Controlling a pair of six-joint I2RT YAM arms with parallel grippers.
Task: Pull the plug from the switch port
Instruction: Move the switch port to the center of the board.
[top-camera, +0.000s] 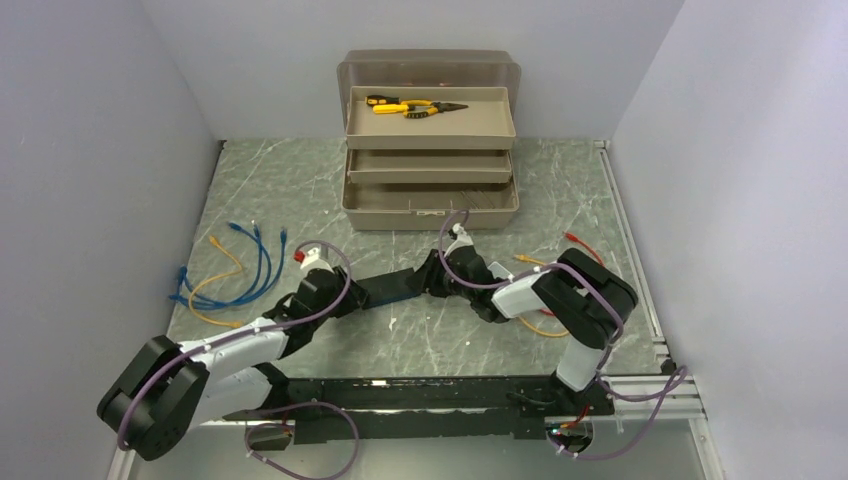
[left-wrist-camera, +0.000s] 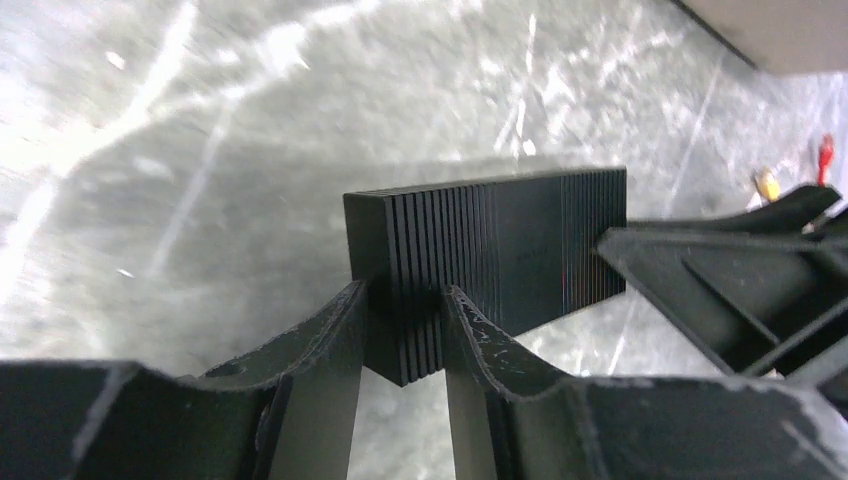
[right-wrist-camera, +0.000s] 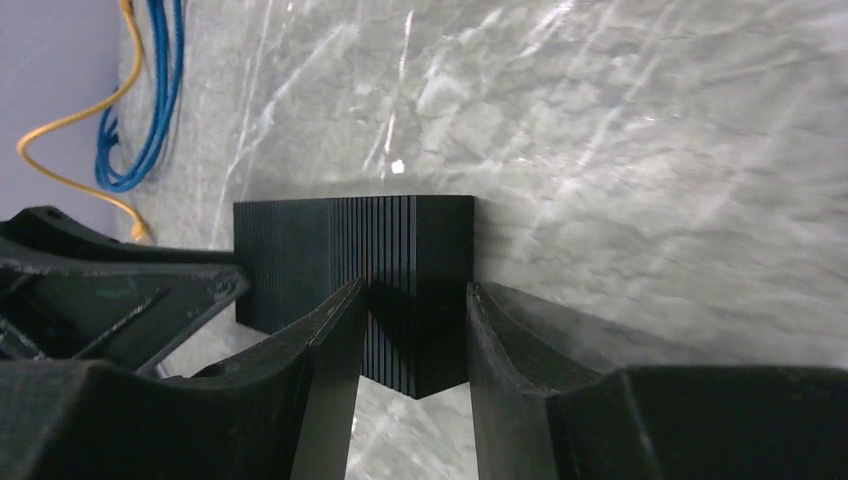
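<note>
Barely started: switch (left-wrist-camera: 520, 240) is mid-counter (top-camera: 420, 340), left hand (left-wrist-camera: 403, 295) clamped partway closed on its 9 o'clock end, right hand (right-wrist-camera: 413, 290) likewise on its 3 o'clock end, but no plug or port shows, so the pull looks not yet done.

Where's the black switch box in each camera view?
Top camera: switch near the middle of the table.
Left wrist: switch at centre frame.
Right wrist: switch just left of centre.
Shared landmark: the grey marbled table under it.
</note>
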